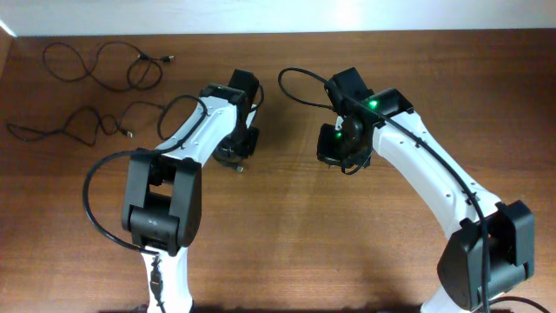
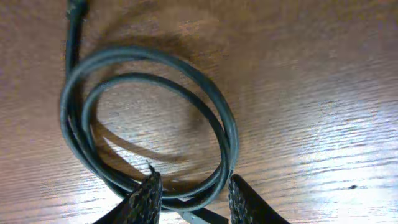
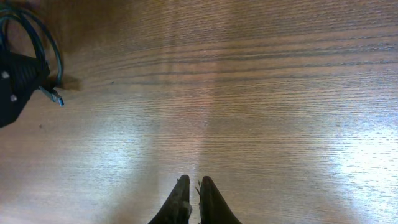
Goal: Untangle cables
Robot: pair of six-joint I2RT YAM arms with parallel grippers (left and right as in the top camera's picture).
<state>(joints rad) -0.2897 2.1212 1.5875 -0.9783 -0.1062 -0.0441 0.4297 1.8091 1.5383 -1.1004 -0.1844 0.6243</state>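
Observation:
A coiled black cable (image 2: 130,51) lies in a double loop on the wooden table. My left gripper (image 2: 194,183) straddles the near side of that loop, with the strands running between its parted fingers (image 2: 149,196). From overhead, the left gripper (image 1: 234,155) hangs at table centre with a small plug end (image 1: 240,167) poking out below it. Two separate cables lie at the far left, one (image 1: 155,59) near the back edge and one (image 1: 35,133) in front of it. My right gripper (image 3: 193,182) is shut on nothing above bare wood, and sits right of centre in the overhead view (image 1: 343,155).
The right wrist view shows the left gripper's body (image 3: 15,81) with the coil at its upper left. The table's back edge (image 1: 278,33) runs along the top. The left arm's thick cable (image 1: 91,196) loops out beside its base.

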